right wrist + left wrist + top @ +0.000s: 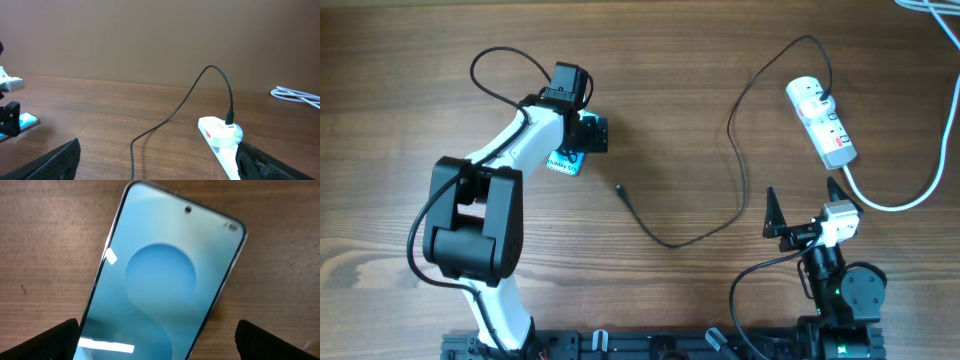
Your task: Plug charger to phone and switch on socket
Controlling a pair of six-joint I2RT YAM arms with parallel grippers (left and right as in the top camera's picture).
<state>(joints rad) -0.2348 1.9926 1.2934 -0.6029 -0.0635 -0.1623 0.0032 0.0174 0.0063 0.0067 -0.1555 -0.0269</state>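
Left end effector [160, 346], spread, straddles the phone's [160, 275] long edges; right one [157, 166] spread too.

Phone [563, 161] lies left, socket [821, 122] right, charger [729, 125] between.

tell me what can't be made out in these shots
- Phone: overhead, mostly covered by the left arm; left wrist view, its lower end is cut off by the bottom edge, so no port shows.
- Socket switches: overhead, too small to read on or off; right wrist view, the strip runs off the bottom edge.
- Cable tip: overhead, too small to tell the connector type.
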